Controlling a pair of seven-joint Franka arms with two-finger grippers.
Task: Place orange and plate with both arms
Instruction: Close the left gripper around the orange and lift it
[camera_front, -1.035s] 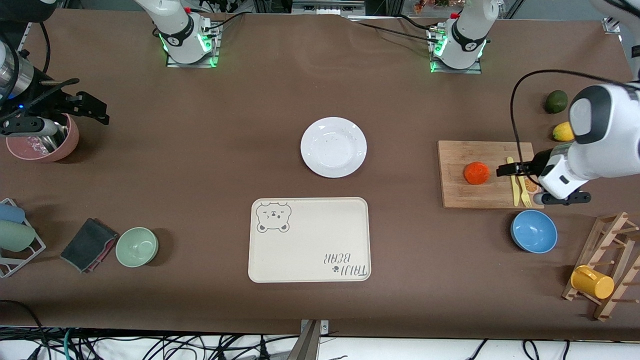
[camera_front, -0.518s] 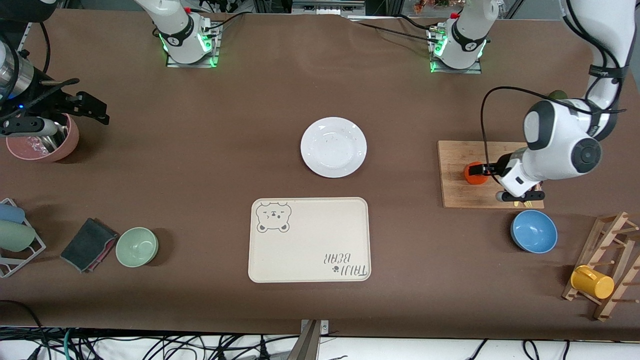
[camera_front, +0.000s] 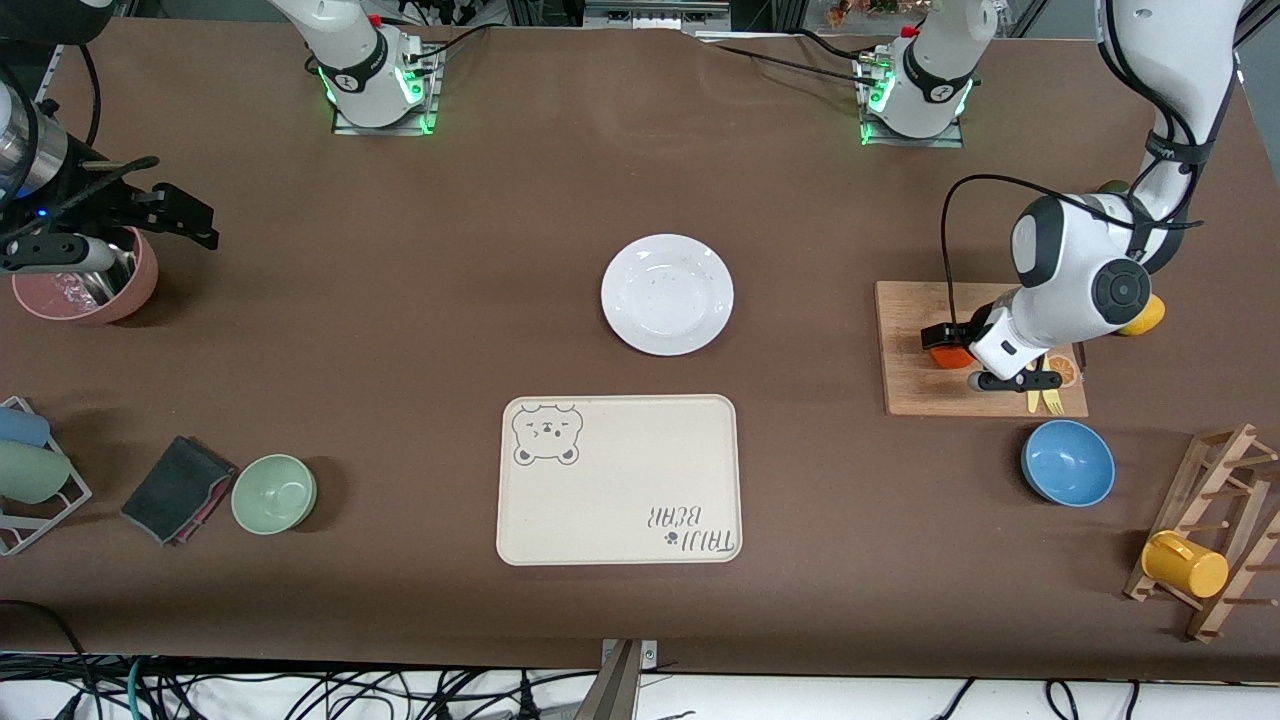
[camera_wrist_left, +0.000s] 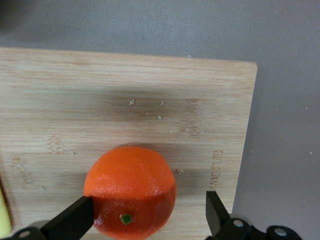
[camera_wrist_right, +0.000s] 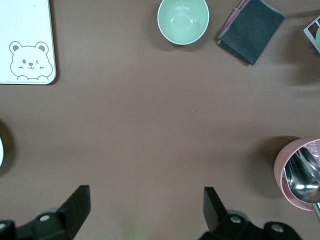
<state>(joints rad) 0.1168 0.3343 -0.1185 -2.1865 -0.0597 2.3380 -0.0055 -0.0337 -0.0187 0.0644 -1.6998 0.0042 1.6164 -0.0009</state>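
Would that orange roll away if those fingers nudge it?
Probably: the orange is round and sits loose on the flat board. The left end effector is open around it, so closing evenly should trap it. Its skin looks dimpled, likely not slippery.

Even, bright overhead light; short soft shadows hug the plate (camera_front: 667, 294) and the green bowl (camera_front: 274, 493). Sharp focus, faint glare on the plate, no blur.

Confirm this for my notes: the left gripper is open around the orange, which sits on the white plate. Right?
Not quite. The left gripper is open around the orange, but the orange sits on the wooden cutting board, not the plate; the left wrist view shows it.
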